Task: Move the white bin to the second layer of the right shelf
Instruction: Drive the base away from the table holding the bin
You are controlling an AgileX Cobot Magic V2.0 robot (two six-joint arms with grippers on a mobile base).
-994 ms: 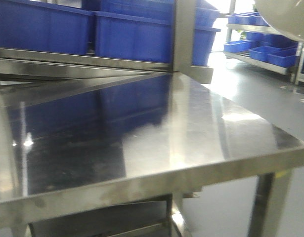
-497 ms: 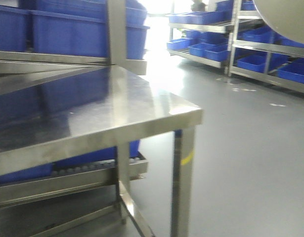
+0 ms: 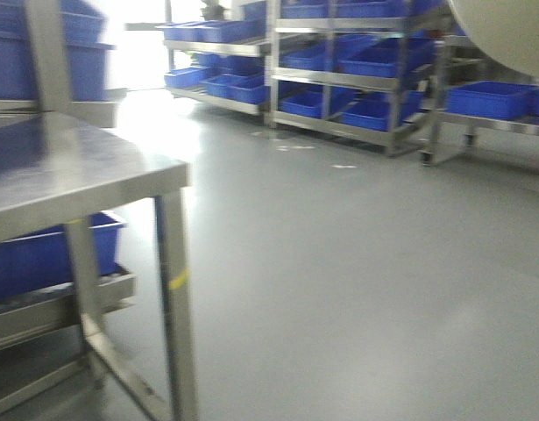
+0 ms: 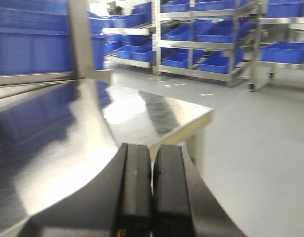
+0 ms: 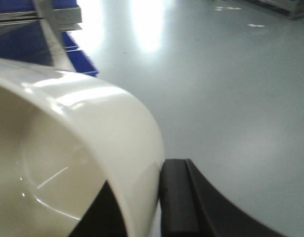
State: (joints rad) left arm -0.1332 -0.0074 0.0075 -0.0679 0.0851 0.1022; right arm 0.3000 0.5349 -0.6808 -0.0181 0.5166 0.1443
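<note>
Pinching white bin (image 5: 92, 123) wall with right gripper (image 5: 142, 207), left gripper (image 4: 152, 192) pressed together above steel table (image 4: 67, 148); grey floor (image 3: 357, 263), blue-crate racks (image 3: 339, 79) beyond.

Steel table (image 3: 85, 171): flat reflective surface on square legs, with one blue crate (image 3: 50, 254) on the lower shelf beneath it. Floor (image 3: 357, 289): smooth, grey and glossy, stretching away beyond the table. Steel racks (image 3: 273, 61), well beyond the table: several tiers loaded with blue crates (image 3: 374, 110); a strong white glare (image 3: 146, 53) between table and racks washes onto the floor.
</note>
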